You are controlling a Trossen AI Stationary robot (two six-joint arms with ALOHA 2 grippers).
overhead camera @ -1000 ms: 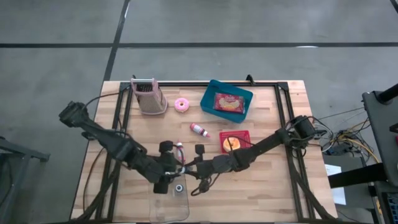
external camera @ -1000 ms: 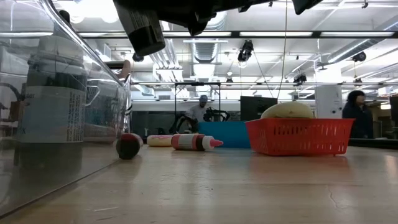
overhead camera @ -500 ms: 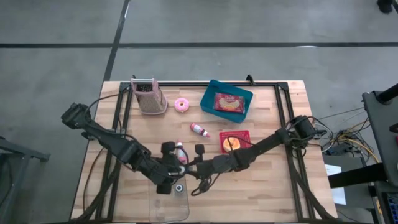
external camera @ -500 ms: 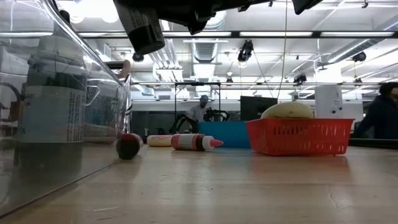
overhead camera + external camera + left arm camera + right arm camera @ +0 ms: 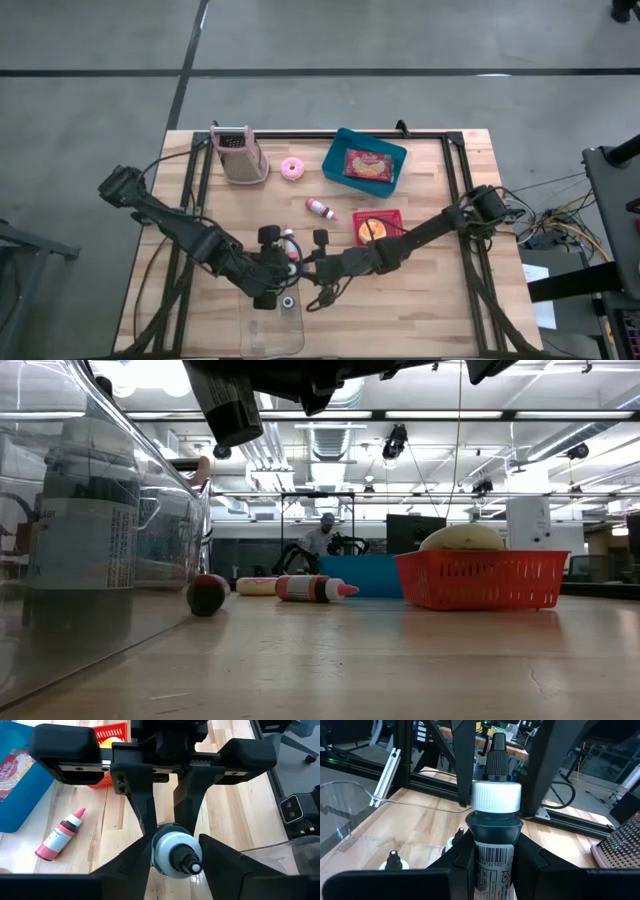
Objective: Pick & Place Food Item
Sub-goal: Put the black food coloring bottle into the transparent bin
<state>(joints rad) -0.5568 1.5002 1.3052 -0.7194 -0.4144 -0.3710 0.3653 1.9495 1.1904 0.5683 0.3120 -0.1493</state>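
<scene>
A handover over the near middle of the bench point(image 5: 430, 300) appears to be in hand. A small dark bottle point(image 5: 492, 847) with a white collar and a black nozzle is gripped around its body by the right tool point(image 5: 492, 862), whose fingers are closed on it. The left tool point(image 5: 172, 852) is set about the same bottle from the opposite side — its fingers point(image 5: 127, 862) lie against the white collar, yet whether a firm hold is made there cannot be told. In the high view both tools meet just above a clear container point(image 5: 272, 330) at the bench's near edge, in which another small bottle point(image 5: 288, 301) is already seen.

The task is judged to be midway: the bottle is lifted but not yet placed. For the next move, one tool must be released only once the other's hold is sure, and the bottle must then be lowered upright into the container.

Much is hidden — the bottle is barely made out from above beneath the two tools, the label is only partly readable, and in the low view the arms are cut off at the upper edge.
</scene>
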